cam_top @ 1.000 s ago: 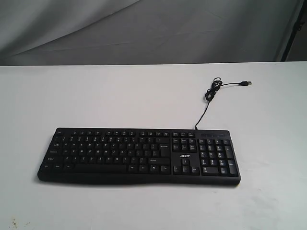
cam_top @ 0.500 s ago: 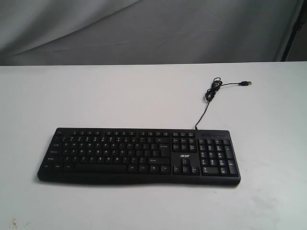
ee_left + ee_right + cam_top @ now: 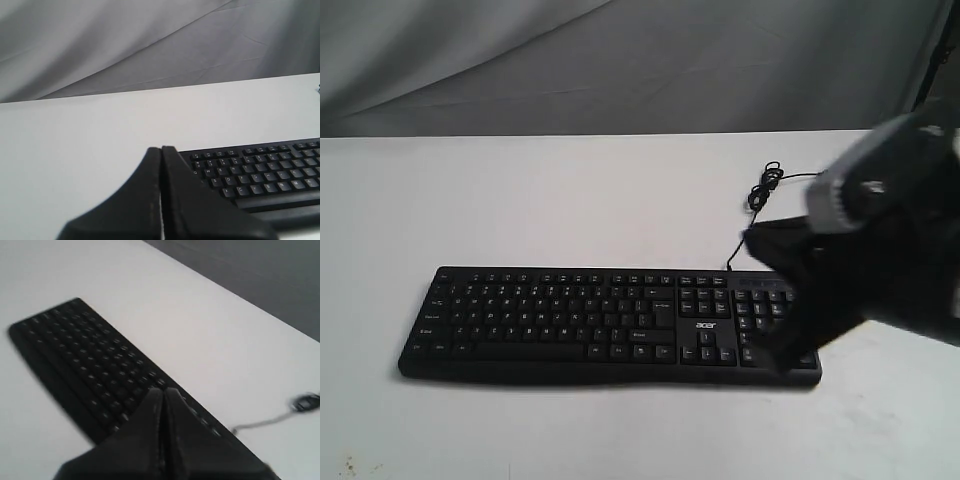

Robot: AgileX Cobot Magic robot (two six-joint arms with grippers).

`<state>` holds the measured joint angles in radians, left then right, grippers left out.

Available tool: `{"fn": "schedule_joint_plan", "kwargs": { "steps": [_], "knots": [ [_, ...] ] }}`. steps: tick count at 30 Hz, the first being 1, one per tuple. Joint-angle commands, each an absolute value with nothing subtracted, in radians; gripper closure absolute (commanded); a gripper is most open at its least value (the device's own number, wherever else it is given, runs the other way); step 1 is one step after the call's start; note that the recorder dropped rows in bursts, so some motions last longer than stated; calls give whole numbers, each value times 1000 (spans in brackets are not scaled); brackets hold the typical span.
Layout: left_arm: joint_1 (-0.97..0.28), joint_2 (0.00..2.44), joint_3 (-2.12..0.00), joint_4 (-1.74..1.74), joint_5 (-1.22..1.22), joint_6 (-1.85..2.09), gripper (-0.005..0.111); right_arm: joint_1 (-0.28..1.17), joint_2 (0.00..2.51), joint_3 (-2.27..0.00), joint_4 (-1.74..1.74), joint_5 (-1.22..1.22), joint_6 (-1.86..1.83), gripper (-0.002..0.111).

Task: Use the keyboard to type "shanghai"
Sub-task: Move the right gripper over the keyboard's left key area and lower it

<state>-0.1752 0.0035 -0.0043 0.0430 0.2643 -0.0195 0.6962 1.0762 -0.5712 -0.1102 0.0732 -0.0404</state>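
Right gripper (image 3: 163, 392) has swung in above the number-pad end of the flat black plastic keyboard (image 3: 560, 320), mid white desk (image 3: 570, 200). Its jaws and the left gripper (image 3: 161, 151) jaws are closed, empty. No key touched yet, so the whole word is left.

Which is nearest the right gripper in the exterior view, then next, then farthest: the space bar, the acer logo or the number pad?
1. The number pad, at the keyboard right end, partly behind the right gripper.
2. The acer logo, just left of the number pad.
3. The space bar, farther left, on the front row.
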Motion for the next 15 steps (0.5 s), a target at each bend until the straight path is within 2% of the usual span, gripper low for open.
{"fn": "schedule_joint_plan", "kwargs": {
  "steps": [1, 3, 5, 9, 15],
  "knots": [
    [-179, 0, 0, 48, 259, -22, 107, 850, 1349, -809, -123, 121, -22, 108],
    [-179, 0, 0, 48, 259, -22, 107, 894, 1504, -958, -121, 224, -22, 108],
    [-179, 0, 0, 48, 259, -22, 107, 920, 1662, -1093, -121, 220, -22, 108],
    [-179, 0, 0, 48, 259, -22, 107, 931, 1854, -1178, -121, 29, -25, 108],
    [-179, 0, 0, 48, 259, -22, 107, 931, 1995, -1331, -121, 81, -82, 108]
  ]
}}
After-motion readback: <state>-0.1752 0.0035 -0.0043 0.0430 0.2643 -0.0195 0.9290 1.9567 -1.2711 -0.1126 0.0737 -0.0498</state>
